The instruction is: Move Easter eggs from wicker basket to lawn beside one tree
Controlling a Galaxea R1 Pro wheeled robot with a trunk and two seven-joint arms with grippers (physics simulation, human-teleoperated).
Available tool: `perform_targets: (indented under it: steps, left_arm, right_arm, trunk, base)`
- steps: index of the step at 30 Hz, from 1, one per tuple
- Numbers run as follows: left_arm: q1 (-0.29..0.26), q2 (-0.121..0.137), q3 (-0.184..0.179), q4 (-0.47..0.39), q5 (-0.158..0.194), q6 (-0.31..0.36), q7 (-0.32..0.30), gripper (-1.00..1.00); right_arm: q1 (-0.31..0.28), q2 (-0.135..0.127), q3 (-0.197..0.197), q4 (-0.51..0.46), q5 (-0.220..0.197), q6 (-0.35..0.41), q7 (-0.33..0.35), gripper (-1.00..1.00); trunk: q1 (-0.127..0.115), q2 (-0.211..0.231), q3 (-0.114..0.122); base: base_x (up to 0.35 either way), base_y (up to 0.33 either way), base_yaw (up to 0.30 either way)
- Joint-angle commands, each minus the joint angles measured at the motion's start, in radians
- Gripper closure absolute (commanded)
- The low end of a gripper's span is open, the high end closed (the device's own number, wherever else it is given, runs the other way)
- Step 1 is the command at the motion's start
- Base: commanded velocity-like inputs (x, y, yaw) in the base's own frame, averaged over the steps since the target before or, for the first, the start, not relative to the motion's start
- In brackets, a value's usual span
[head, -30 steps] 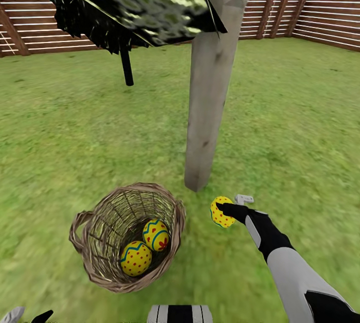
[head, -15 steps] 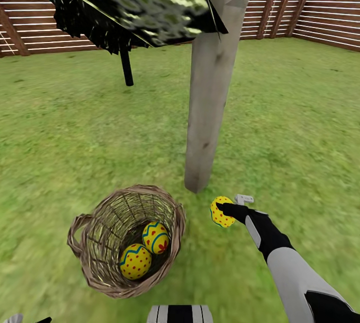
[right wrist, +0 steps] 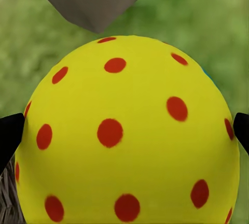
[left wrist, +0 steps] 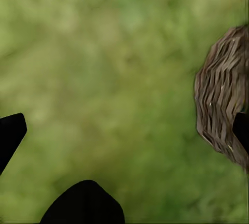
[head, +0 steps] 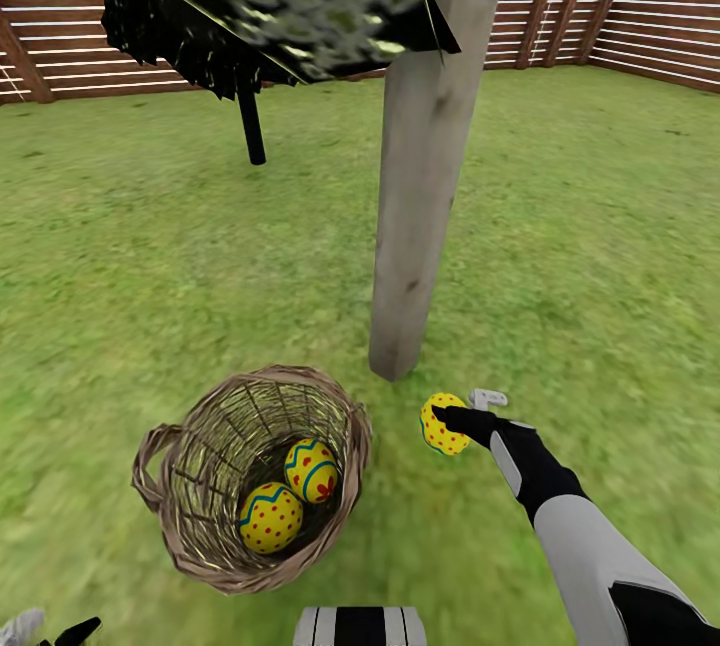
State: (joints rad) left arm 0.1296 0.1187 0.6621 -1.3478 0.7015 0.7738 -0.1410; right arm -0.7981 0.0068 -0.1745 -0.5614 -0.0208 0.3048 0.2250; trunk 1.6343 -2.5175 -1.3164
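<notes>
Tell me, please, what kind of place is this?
Most likely a fenced garden or back yard, rendered in a simulator. Green grass covers the ground, a brown slatted wooden fence runs along the far side, and a pale tree trunk rises from the grass.

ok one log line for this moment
right gripper: shut on egg, by tree trunk | basket: two eggs inside | left gripper: open

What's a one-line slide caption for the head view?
Right hand holds a yellow red-dotted egg by the pale tree trunk; two eggs lie in the woven wicker basket.
</notes>
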Motion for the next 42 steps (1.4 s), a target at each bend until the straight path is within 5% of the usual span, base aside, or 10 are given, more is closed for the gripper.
perform_targets:
  steps: [1,7,15,42]
  left_arm:
    - [-0.003,0.007,-0.001,-0.009,-0.003,0.011,-0.004,-1.00]
    - [-0.007,0.016,0.001,-0.016,-0.001,0.010,-0.003,-1.00]
    - [-0.004,0.018,0.005,-0.020,0.039,0.021,-0.003,-1.00]
    - [-0.003,0.016,0.004,-0.021,0.040,0.021,-0.003,-1.00]
  right_arm:
    - [-0.001,0.001,-0.005,-0.002,-0.003,0.007,0.005,1.00]
    - [0.000,0.000,-0.005,-0.002,-0.002,0.007,0.005,1.00]
    - [0.000,0.000,-0.005,-0.002,-0.002,0.007,0.005,1.00]
    - [0.000,0.000,-0.005,-0.002,-0.002,0.007,0.005,1.00]
  trunk:
    - [0.000,0.000,-0.001]
    - [0.000,0.000,-0.001]
    - [0.003,-0.002,-0.032]
    - [0.014,-0.008,-0.124]
  base:
    - [0.000,0.000,0.000]
    - [0.000,0.000,0.000]
    - [0.000,0.000,0.000]
    - [0.000,0.000,0.000]
